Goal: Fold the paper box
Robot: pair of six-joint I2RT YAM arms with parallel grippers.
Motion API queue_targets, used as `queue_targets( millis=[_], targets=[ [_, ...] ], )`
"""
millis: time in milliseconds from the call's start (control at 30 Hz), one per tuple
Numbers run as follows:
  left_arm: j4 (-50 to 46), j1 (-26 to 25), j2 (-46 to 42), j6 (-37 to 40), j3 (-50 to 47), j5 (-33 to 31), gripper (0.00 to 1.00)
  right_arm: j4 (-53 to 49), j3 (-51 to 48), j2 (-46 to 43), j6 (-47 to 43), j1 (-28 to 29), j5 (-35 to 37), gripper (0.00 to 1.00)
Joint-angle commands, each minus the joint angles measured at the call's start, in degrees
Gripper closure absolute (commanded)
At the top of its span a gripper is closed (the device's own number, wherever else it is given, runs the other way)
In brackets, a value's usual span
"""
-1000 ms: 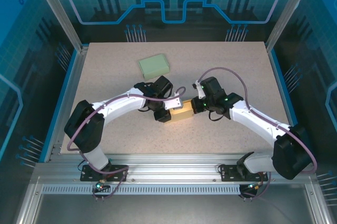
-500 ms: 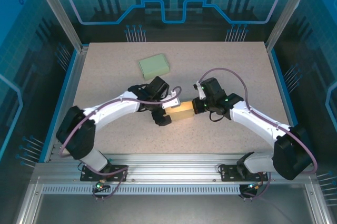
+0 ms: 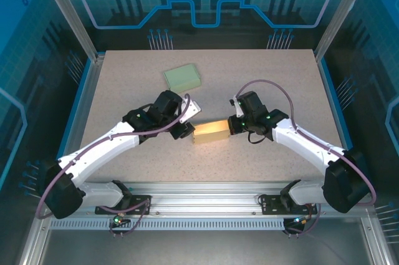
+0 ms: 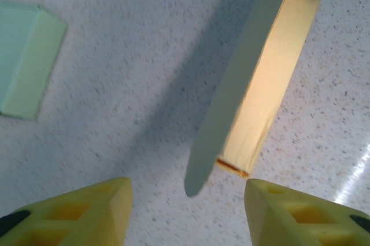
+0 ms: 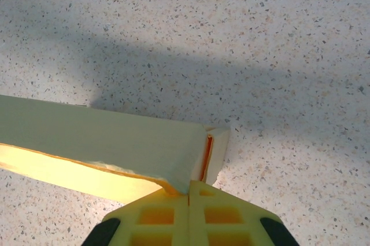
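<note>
two arms reach in from the near edge of a speckled bench [image 3: 280, 78] and meet at its middle, one on each side of a pale yellow paper box [image 3: 212, 131]. the box is held above the bench as a long, low, part-formed shape, its length running left to right between the arms.

the right end effector [image 5: 189, 191] is closed. its two yellow fingers press together on the box's right end, pinching a thin wall of paper at the corner. this looks like an anchoring grip, pinning the light paper so it does not shift or spin when the other arm works on it.

the left end effector [image 4: 188, 194] is open and holds nothing. its fingers stand apart just short of the box's left end, not touching it. from its wrist camera the box stretches away ahead, one long panel standing on edge in shadow with the lit yellow face beside it. the spread fingers aimed at that end suggest it is lining up to take or press a panel, so the fold appears unfinished.

farther back and to the left, well apart from both arms, a green box [image 3: 182, 78] sits flat on the bench, out of the way of the work.
</note>
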Motion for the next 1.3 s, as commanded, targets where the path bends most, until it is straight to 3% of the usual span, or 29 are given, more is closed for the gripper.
queue_targets(
  millis=[0, 133, 333, 533, 633, 867, 1033, 1267],
  targets=[
    [-6.56, 0.46, 0.97, -8.01, 2.33, -0.86, 0.46, -4.05, 1.55, 0.19, 1.08, 1.04, 0.66, 1.00],
    [-10.10, 0.49, 4.40, -8.81, 3.09, -5.60, 0.49, -4.15, 2.05, 0.18, 1.16, 1.30, 0.26, 1.00],
    [-6.93, 0.44, 7.52, -8.57, 3.24, -4.07, 0.52, -4.15, 2.37, 1.01, 1.17, 1.41, 0.18, 1.00],
    [-7.16, 0.47, 9.33, -9.27, 5.74, -4.17, 0.75, -3.80, 2.70, 2.21, 1.12, 1.47, -0.07, 1.00],
    [-8.08, 0.42, 9.76, -10.38, 6.55, -3.50, 0.79, -3.55, 2.90, 2.54, 1.11, 1.48, -0.44, 1.00],
    [-9.57, 0.42, 11.50, -11.74, 7.55, -2.58, 0.77, -3.58, 3.46, 3.05, 0.84, 1.47, -0.44, 1.00],
    [-10.31, 0.35, 12.23, -10.88, 7.95, -3.68, 0.47, -3.27, 3.30, 3.23, 0.81, 1.47, -0.75, 1.00],
    [-10.03, 0.34, 11.03, -10.40, 8.02, -4.27, 0.46, -3.25, 3.12, 3.31, 0.84, 1.47, -0.53, 1.00]
  ],
)
